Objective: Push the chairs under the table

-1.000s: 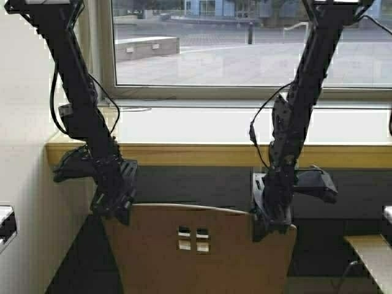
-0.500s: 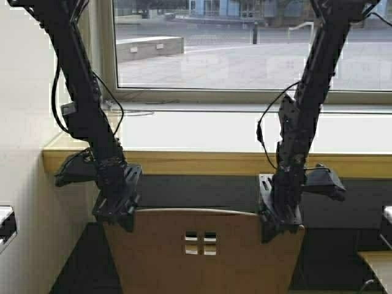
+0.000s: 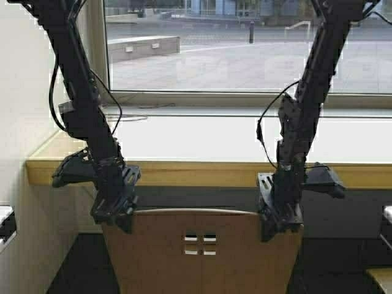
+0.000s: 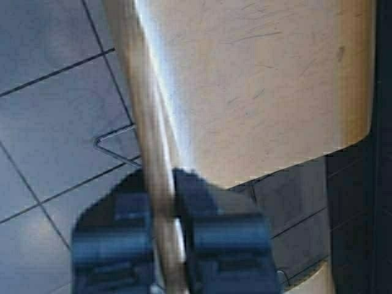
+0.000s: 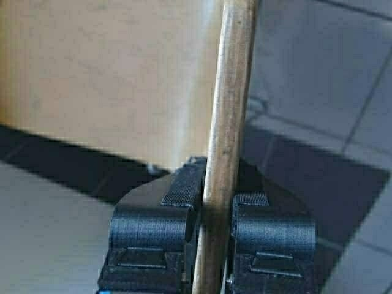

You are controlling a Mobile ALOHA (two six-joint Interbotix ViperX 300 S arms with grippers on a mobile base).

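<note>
Left tool (image 3: 114, 215) and right tool (image 3: 280, 222) clenched on the chair (image 3: 202, 257) backrest's top corners, just short of the table (image 3: 202, 173) edge.

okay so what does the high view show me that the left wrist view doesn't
Only the high view shows the table, the window behind it, the right claw clamped on the chair backrest's top edge, and the backrest's four square cutouts. Only the left wrist view shows the chair seat, the tiled floor and a chrome leg rail beneath. Both show the left claw shut on the backrest edge near its left corner.
</note>
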